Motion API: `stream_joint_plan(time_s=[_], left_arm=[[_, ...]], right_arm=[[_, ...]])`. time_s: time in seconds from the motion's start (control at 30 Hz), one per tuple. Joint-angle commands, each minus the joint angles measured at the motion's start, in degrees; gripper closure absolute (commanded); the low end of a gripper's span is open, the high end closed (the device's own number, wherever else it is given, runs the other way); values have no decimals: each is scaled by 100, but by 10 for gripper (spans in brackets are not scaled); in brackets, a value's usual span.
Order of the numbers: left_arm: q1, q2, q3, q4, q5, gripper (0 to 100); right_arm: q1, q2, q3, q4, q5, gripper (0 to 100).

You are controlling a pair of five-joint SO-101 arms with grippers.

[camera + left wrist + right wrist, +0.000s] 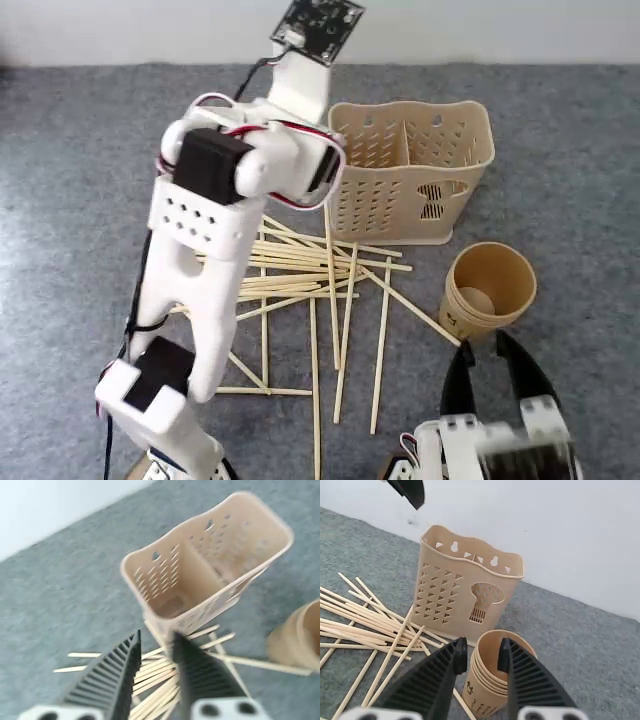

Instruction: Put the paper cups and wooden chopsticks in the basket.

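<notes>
We log the left gripper [155, 639] with its fingers a narrow gap apart and nothing between them. It hangs over the chopsticks [300, 272], pointed at the basket [400, 205]. The right gripper [482, 342], at the lower right of the high frame, is likewise a little open and holds nothing. Its tips sit just below the cups [470, 312], near but not touching. In the high view the basket stands upright at upper centre. The chopsticks lie loose and crossed on the grey mat [80, 220] at centre, some ends reaching the basket's foot. The cups stand right of centre, below the basket. The high view gives the divider that splits the basket into two compartments. The right wrist view gives the nested rims of several stacked cups, framed in the gap between its fingers, and a dark fingertip of the left gripper higher than the basket's rim. The left wrist view looks down into both compartments.
</notes>
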Motion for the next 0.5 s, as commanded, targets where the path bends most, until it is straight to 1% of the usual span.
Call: stream_joint_plan(time_s=[0.0,0.13,0.33,0.47], left_arm=[[-316,-730,620,105,-229,988],[-835,-1310,1473,97,-255,988],[-1600,-2004,2659,-97,-642,988],[-2119,-2470,3486,-316,-835,988]], right_arm=[[13,1165,26,-119,475,952],[22,2079,18,-365,633,962],[40,2431,26,-1033,607,963],[497,2826,62,-1138,598,963]])
